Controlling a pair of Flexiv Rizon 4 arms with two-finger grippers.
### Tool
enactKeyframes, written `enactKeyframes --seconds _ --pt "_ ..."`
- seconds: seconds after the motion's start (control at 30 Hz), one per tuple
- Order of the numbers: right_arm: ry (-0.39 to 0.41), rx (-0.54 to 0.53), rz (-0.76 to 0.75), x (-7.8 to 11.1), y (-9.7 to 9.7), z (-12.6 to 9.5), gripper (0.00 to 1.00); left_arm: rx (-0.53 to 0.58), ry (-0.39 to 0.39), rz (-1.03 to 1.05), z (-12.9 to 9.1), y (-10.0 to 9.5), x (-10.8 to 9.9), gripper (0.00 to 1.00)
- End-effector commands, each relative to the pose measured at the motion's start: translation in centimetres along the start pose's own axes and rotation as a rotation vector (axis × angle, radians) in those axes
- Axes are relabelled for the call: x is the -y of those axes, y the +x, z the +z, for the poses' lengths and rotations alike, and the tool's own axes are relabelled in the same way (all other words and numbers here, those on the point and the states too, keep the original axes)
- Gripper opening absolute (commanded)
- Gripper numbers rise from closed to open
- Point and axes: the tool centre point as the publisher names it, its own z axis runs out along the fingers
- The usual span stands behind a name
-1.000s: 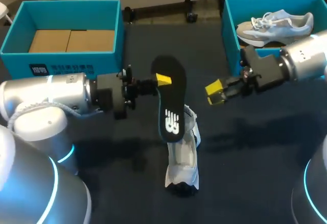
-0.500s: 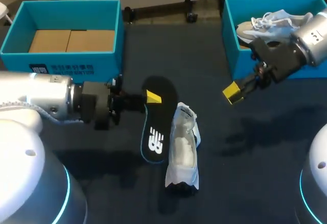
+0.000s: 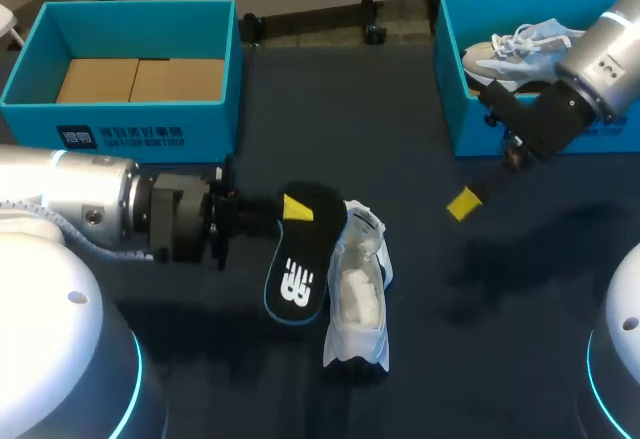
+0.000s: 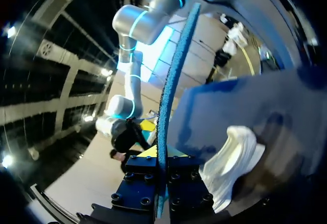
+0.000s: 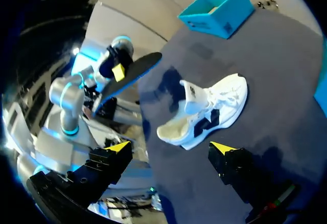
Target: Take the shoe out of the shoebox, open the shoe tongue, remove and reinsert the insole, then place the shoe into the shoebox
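Observation:
A white shoe point(image 3: 357, 299) lies on the dark table point(image 3: 500, 309) with its opening up and its tongue point(image 3: 365, 224) pulled back. My left gripper point(image 3: 296, 208) is shut on the black insole point(image 3: 298, 264), which hangs slanted just left of the shoe. In the left wrist view the insole point(image 4: 171, 81) stands edge-on between the fingers, my left gripper point(image 4: 158, 158) clamped on it, the shoe point(image 4: 236, 155) beside it. My right gripper point(image 3: 463, 204) is open, right of the shoe and below the right shoebox. From the right wrist, the shoe point(image 5: 204, 116) lies ahead of my right gripper point(image 5: 171, 147).
A teal shoebox point(image 3: 452, 79) at the back right holds a second, grey shoe point(image 3: 540, 44). Another teal shoebox point(image 3: 140, 124) at the back left has brown cardboard inside. It also shows far off as the teal box point(image 5: 217, 12).
My left arm has drawn back to the left and moved the insole from above the shoe to beside it. My right arm has pulled away toward the right shoebox, its fingers spreading wider.

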Motion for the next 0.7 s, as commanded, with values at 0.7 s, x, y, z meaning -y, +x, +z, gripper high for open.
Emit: enactKeyframes --seconds 0.7 --pt "0.296 0.395 -0.264 4.3 -0.5 4.1 1.00 -0.031 0.150 -0.265 -0.8 4.4 4.7 0.00"
